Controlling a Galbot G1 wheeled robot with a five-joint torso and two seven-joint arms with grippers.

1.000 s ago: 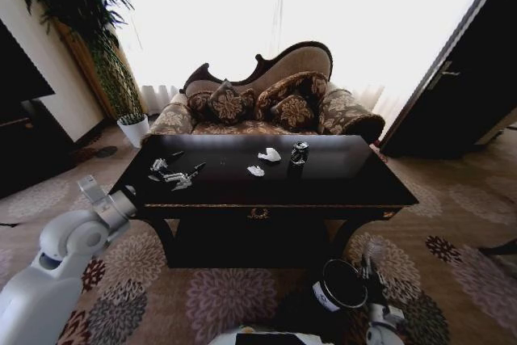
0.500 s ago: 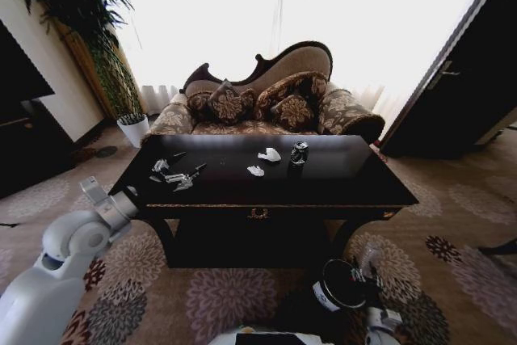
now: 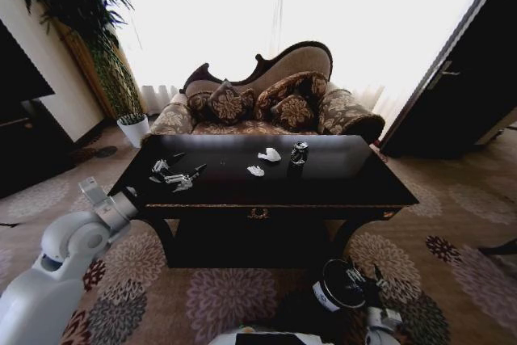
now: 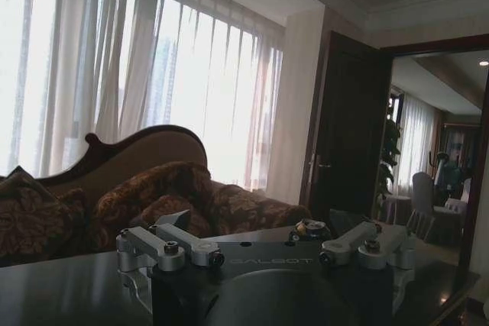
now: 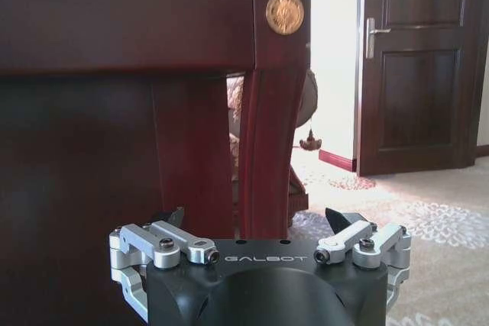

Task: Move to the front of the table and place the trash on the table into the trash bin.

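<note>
Table (image 3: 339,187) glossy black top, dark polished wood legs; sofa (image 3: 266,103) patterned cloth

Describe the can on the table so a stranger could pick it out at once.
Start at the big dark table with the glossy black top, in front of the patterned sofa. On its far side, a little right of middle, stands the can. It is dark, crushed and metallic, while its neighbours to the left are white crumpled paper bits.

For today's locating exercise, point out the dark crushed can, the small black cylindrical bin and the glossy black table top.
Dark crushed can (image 3: 300,153), head view, middle of its side.
Small black cylindrical bin (image 3: 339,284), head view, its open mouth.
Glossy black table top (image 3: 323,183), head view, bare surface near the front right.
</note>
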